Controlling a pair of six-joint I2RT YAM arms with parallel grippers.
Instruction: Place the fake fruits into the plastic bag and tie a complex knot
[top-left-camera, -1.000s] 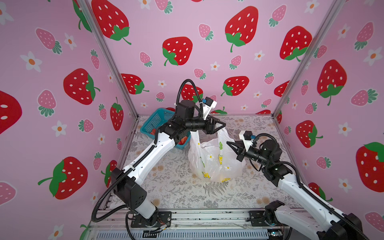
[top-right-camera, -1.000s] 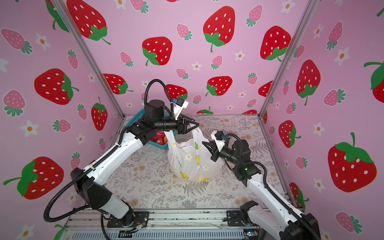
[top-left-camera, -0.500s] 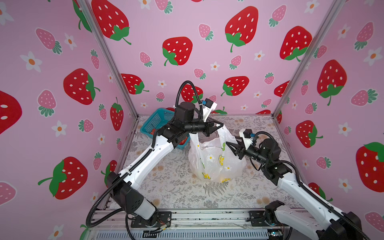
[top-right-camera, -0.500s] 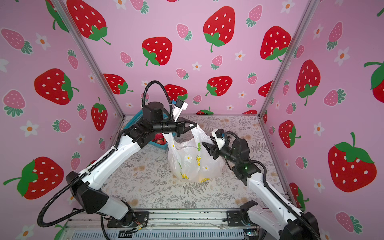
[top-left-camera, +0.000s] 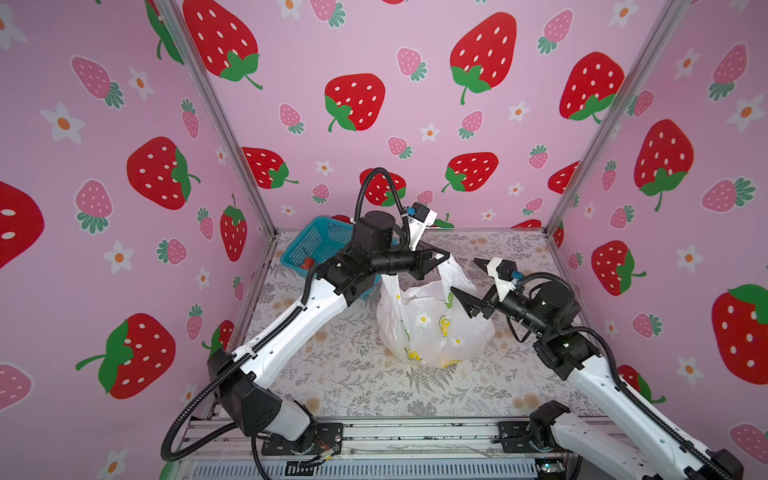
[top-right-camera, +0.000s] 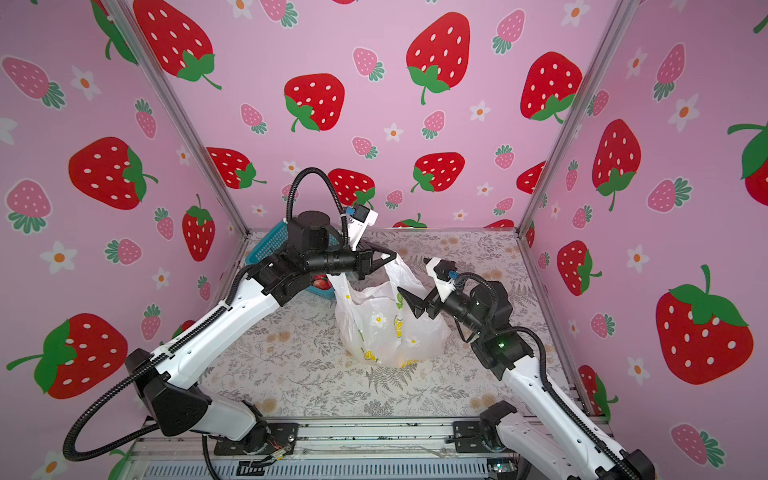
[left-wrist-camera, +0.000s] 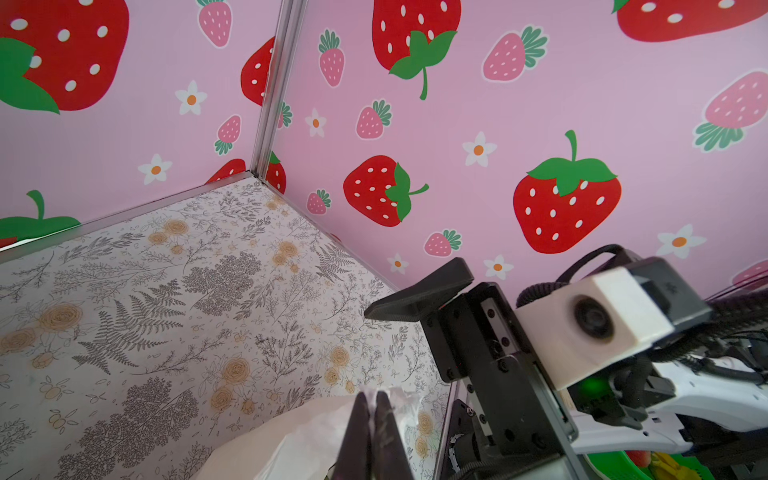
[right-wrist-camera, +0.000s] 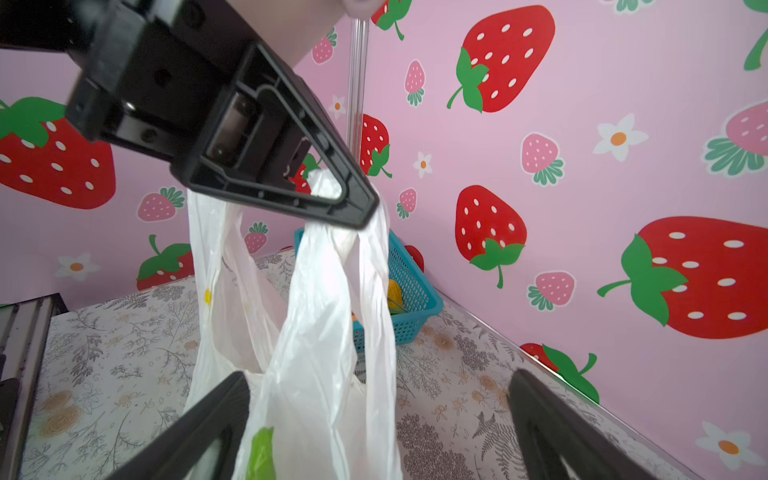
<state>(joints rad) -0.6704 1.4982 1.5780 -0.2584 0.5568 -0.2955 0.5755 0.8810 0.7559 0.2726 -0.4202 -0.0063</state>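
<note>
Plastic bag (top-left-camera: 432, 328) is stood on the floral table (top-left-camera: 332, 374) near the middle, just right of a teal basket (top-left-camera: 316, 245) at the far left. One handle strip (right-wrist-camera: 332, 232) is pinched shut in the left gripper (top-left-camera: 444, 257) and held up above the bag (the fingertips (left-wrist-camera: 370, 419) are pressed together on white film). The right gripper (top-left-camera: 471, 286) is spread wide beside the bag's right side, nothing held. Fake fruits (top-right-camera: 322, 283) are glimpsed in the basket.
</note>
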